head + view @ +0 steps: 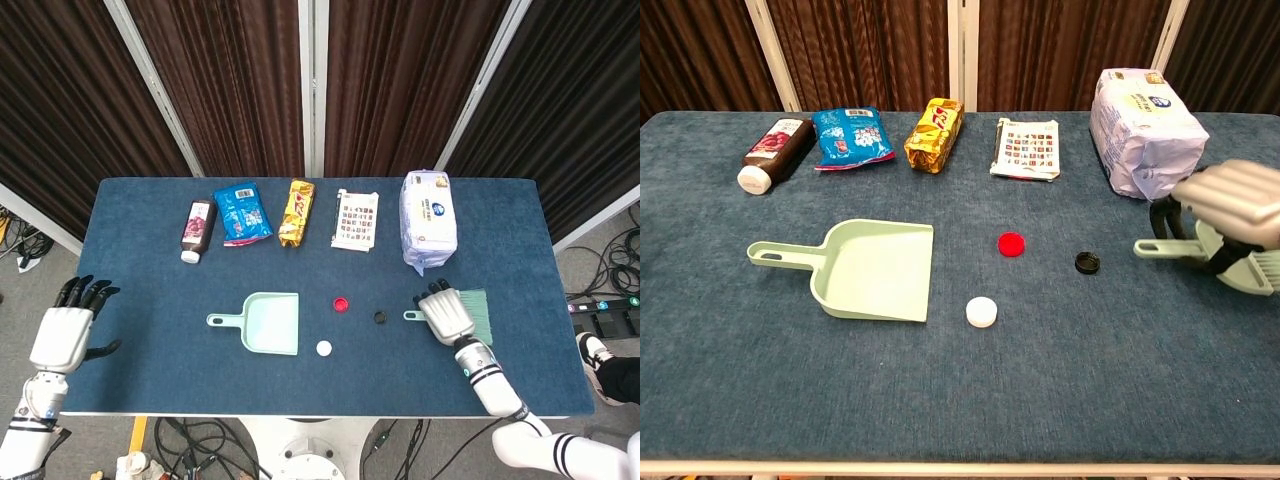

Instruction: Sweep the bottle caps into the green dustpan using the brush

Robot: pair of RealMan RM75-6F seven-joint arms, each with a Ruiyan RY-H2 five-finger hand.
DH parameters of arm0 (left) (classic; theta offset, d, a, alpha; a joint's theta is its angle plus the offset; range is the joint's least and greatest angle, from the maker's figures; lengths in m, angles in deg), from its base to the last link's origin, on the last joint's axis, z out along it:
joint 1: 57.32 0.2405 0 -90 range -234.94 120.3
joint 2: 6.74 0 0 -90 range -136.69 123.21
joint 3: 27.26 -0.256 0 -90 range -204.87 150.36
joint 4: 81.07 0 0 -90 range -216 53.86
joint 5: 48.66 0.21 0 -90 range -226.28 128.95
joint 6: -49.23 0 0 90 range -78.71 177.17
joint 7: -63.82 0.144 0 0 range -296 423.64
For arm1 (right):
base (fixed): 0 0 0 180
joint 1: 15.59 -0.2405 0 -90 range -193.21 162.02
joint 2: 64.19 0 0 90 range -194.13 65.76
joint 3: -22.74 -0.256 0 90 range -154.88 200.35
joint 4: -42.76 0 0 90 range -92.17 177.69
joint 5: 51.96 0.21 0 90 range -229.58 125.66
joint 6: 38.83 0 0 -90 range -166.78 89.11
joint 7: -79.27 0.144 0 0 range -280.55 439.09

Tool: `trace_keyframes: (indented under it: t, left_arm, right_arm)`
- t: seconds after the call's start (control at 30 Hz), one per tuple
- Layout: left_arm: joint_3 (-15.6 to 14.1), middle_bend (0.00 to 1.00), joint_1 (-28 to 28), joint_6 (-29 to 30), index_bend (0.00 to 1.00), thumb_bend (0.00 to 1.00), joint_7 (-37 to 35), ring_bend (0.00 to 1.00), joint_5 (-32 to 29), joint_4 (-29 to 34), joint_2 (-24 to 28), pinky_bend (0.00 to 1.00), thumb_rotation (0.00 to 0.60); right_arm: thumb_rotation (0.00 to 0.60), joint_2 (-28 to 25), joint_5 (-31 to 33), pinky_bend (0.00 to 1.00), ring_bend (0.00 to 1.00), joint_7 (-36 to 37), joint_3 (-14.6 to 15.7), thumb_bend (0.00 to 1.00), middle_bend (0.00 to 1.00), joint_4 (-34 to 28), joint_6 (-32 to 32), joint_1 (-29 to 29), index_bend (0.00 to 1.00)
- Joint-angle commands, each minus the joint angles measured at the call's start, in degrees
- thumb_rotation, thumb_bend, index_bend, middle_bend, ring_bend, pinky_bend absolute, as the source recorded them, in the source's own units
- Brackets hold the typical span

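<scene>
Right robot hand gripping the brush at the desk's 3 o'clock side.

The desk (150, 215) is carrying the dustpan (865, 267) near centre. The right robot hand (1225, 205) is holding the brush (1200, 256). The left robot hand (65, 330), at 8 o'clock, is spreading its fingers wide. Red cap (1011, 243), white cap (981, 312) and black cap (1087, 262) are lying between dustpan and brush.
</scene>
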Motion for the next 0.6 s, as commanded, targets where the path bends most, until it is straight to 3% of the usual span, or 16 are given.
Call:
trace_keyframes:
  t: [0.03, 0.17, 0.37, 0.6]
  left_arm:
    - [1.6, 0.28, -3.4, -4.6, 0.29, 0.00, 0.2, 0.12, -1.1, 0.5, -0.5, 0.11, 0.600]
    - [3.0, 0.29, -8.0, -12.6, 0.35, 0.00, 2.6, 0.14, -5.7, 1.9, -1.9, 0.12, 0.600]
    - [3.8, 0.30, -13.4, -21.0, 0.36, 0.00, 6.0, 0.18, -11.7, 1.6, -6.8, 0.15, 0.600]
    - [4.7, 0.30, -17.5, -24.7, 0.36, 0.07, 10.4, 0.19, -18.4, -1.0, -13.4, 0.20, 0.600]
  right_arm:
    - [0.600, -4.4, 0.2, 0.20, 0.27, 2.3, -2.6, 0.46, 0.59, -5.1, -0.8, -1.0, 0.58]
    - [0.600, -8.8, 1.5, 0.20, 0.27, 3.8, -5.8, 0.46, 0.59, -9.9, -0.4, -2.7, 0.58]
    - [0.600, -12.9, 4.2, 0.20, 0.27, 3.8, -9.2, 0.46, 0.59, -13.3, -0.4, -4.6, 0.58]
    - [0.600, -13.7, 5.9, 0.20, 0.27, 4.4, -9.6, 0.46, 0.59, -14.3, 0.1, -6.0, 0.58]
